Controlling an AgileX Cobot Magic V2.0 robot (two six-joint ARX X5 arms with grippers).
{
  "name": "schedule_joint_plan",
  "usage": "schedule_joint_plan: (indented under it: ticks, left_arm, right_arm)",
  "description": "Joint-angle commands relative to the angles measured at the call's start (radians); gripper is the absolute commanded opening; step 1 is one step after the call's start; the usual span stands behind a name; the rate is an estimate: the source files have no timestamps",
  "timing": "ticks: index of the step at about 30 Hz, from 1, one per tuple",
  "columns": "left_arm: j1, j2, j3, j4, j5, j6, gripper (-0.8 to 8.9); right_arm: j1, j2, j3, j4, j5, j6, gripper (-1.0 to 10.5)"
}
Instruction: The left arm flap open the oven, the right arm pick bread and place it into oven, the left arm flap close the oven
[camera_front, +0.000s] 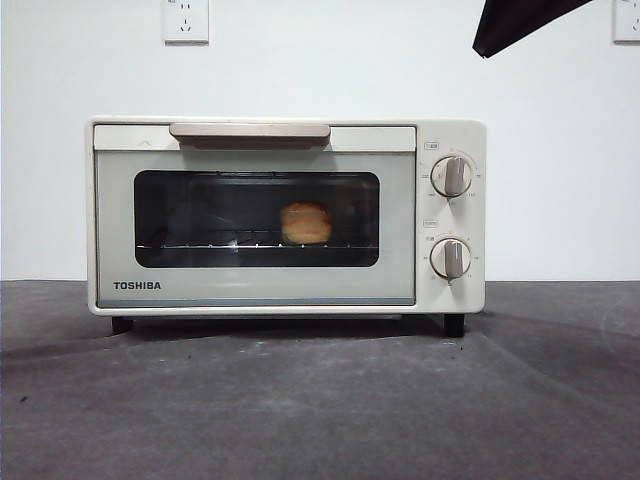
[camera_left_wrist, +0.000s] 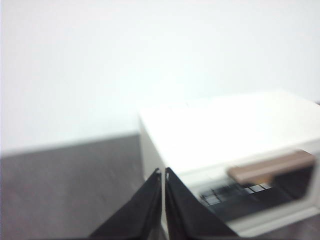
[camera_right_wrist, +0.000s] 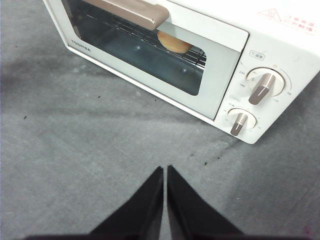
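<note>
Cream-white TOSHIBA toaster oven (camera_front: 285, 215), door shut, on grey table (camera_front: 320, 400). Golden bread loaf (camera_front: 306, 223) inside (on wire rack). Left gripper (camera_left_wrist: 163, 172) and right gripper (camera_right_wrist: 165, 170): jaws pressed together, empty.

— See much from up there?
— The left wrist view is blurred; the oven (camera_left_wrist: 235, 145) is smeared, its far side cropped.
— And the bread (camera_right_wrist: 175, 44)?
— Not to be seen in that view.

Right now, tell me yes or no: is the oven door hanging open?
No. In the front view the oven door stands shut and upright, and the bread sits on the rack behind its glass.
</note>
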Motion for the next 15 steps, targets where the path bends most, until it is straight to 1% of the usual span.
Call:
schedule_joint_plan:
  ticks: [1, 6, 10, 12, 15]
  left_arm:
    - [0.026, -0.059, -0.093, 0.113, -0.002, 0.074, 0.19]
    - [0.068, -0.18, -0.292, 0.246, -0.002, 0.08, 0.19]
    - [0.08, -0.25, -0.429, 0.28, -0.013, 0.066, 0.19]
    - [0.082, -0.281, -0.485, 0.278, -0.054, 0.023, 0.19]
    - [0.082, -0.312, -0.543, 0.278, -0.158, -0.037, 0.19]
  right_arm:
    - [0.009, 0.009, 0.005, 0.01, 0.002, 0.013, 0.1]
    - [0.009, 0.009, 0.005, 0.01, 0.002, 0.013, 0.1]
    - [0.009, 0.009, 0.005, 0.01, 0.001, 0.013, 0.1]
    - [0.009, 0.009, 0.005, 0.01, 0.001, 0.013, 0.1]
    - [0.009, 0.009, 0.005, 0.01, 0.002, 0.013, 0.1]
